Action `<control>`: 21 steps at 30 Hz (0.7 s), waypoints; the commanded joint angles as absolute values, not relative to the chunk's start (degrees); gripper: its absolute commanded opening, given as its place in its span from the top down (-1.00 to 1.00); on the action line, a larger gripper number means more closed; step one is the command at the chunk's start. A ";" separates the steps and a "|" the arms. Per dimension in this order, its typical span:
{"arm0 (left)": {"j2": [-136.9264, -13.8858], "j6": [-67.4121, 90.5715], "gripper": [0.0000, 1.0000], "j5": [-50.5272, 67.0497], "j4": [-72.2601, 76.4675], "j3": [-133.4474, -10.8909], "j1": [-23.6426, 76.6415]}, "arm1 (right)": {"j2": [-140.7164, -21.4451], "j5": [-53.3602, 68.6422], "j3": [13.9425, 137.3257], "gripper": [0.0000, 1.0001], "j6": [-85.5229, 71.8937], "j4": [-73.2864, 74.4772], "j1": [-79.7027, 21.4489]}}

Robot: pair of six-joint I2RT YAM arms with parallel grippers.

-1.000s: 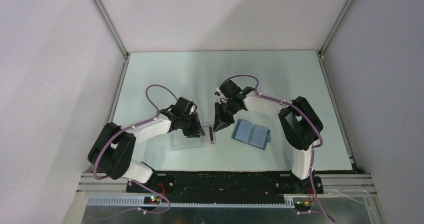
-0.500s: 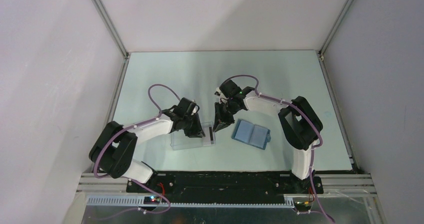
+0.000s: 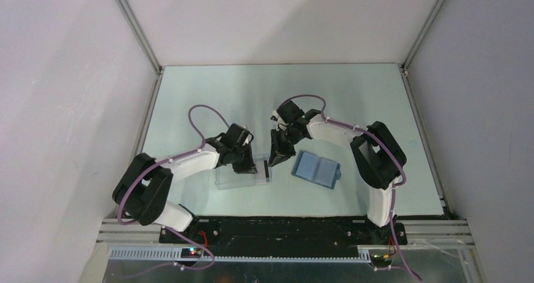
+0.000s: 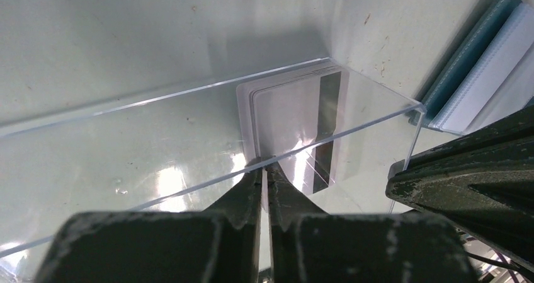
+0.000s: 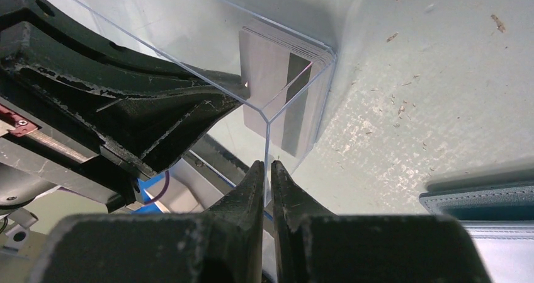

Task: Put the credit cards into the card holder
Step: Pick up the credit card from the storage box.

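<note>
L fingers point(image 4: 249, 188): pinching edge of whitish black-striped credit cards point(image 4: 286, 116) in clear plastic box point(image 4: 189, 92).
R fingers point(image 5: 252, 182): clamping box wall.
Teal card holder point(image 3: 317, 168): lying open.

Left arm point(image 3: 186, 163) bent at the elbow, forearm reaching forward-right. Left gripper point(image 4: 265, 169) angled down, jaws pressed nearly together, hairline slit between.

Right arm point(image 3: 378, 157) folded, forearm reaching left. Right gripper point(image 5: 267, 168) pointing down, jaws likewise nearly closed.

Grippers near each other, tips converging.
</note>
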State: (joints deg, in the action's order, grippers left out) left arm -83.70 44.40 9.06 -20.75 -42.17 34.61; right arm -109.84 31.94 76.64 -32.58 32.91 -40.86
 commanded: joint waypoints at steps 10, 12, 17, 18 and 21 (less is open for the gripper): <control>-80.02 44.83 0.92 10.28 -18.49 -45.95 36.21 | -111.73 30.16 77.87 0.79 -31.50 34.53 -41.40; -80.13 44.71 0.91 10.34 -18.56 -46.07 36.45 | -111.75 30.21 77.89 0.79 -31.47 34.53 -41.45; -81.76 44.10 0.71 9.87 -19.58 -46.48 36.78 | -111.78 30.24 77.87 0.79 -31.40 34.56 -41.42; -82.45 43.98 0.68 9.73 -20.08 -46.53 36.81 | -111.73 30.33 77.83 0.79 -31.39 34.55 -41.47; -83.96 43.28 0.59 8.64 -21.39 -47.10 37.17 | -111.79 30.31 77.86 0.78 -31.31 34.54 -41.45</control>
